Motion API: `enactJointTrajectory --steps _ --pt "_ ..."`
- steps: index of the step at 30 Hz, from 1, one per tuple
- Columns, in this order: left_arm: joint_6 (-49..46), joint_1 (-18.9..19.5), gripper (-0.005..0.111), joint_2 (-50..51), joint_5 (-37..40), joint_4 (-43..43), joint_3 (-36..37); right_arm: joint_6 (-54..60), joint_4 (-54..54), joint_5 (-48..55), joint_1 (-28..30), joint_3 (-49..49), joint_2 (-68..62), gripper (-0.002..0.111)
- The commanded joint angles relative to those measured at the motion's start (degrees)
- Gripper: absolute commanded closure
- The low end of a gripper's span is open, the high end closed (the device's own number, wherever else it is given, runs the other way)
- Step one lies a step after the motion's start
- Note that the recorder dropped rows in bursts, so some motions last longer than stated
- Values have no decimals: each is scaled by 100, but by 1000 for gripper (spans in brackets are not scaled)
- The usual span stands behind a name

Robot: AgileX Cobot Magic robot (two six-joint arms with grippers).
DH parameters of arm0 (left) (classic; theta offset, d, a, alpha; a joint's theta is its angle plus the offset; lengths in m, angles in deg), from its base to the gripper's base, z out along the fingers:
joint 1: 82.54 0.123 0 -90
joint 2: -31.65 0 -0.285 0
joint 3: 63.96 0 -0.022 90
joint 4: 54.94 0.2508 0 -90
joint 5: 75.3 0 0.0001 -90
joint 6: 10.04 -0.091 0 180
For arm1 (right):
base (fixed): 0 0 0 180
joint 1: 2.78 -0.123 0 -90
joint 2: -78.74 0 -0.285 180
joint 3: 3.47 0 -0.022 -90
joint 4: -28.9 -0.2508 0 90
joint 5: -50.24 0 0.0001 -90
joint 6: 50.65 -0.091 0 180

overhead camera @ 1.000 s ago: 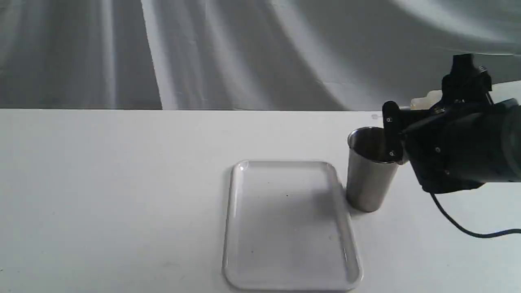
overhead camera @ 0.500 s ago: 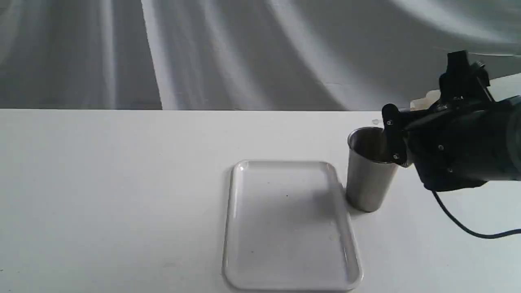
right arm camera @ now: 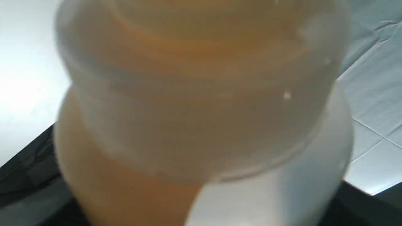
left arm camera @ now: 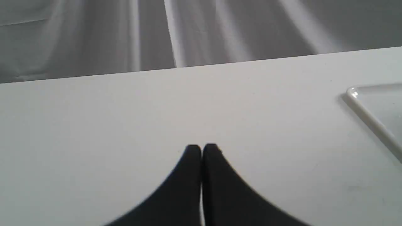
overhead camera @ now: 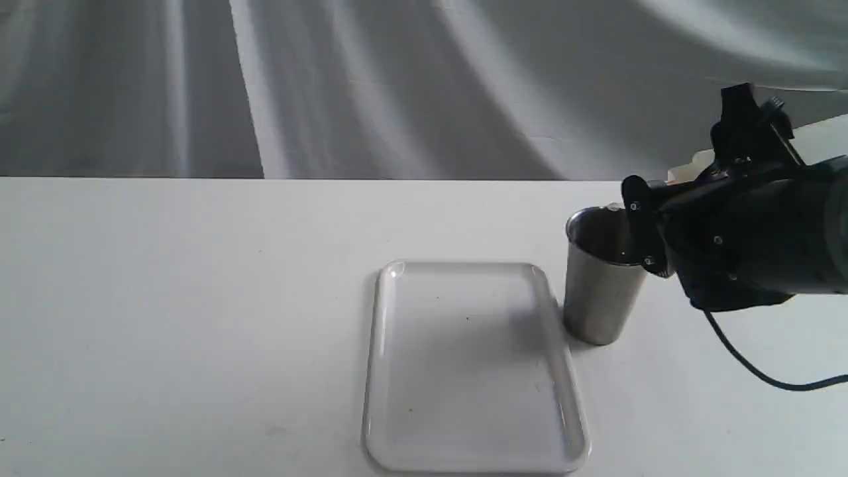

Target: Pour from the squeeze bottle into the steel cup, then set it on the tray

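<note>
The steel cup (overhead camera: 599, 298) stands upright on the table just right of the white tray (overhead camera: 464, 371). My right gripper (overhead camera: 646, 228) hangs at the cup's rim, shut on the squeeze bottle (overhead camera: 686, 169). In the exterior view the gripper hides most of the bottle. The bottle (right arm camera: 201, 103) fills the right wrist view, tipped over, with amber liquid pooled toward its nozzle end. The nozzle tip itself is not clear to see. My left gripper (left arm camera: 201, 150) is shut and empty, low over bare table, with a tray corner (left arm camera: 370, 116) off to one side.
A grey cloth backdrop (overhead camera: 397, 86) hangs behind the table's far edge. A black cable (overhead camera: 748, 364) trails from the right arm over the table.
The right gripper has tipped further toward the cup with the bottle. Cup, tray and left gripper have stayed put.
</note>
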Motion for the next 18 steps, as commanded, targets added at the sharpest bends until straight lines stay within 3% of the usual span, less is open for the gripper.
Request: enactJointTrajectory --steps 1,18 --pt "9 9 107 -15 -44 -4 25 92 219 110 -3 -43 95 74" --pt "24 9 107 -15 -44 -4 25 489 219 110 -3 -43 95 74"
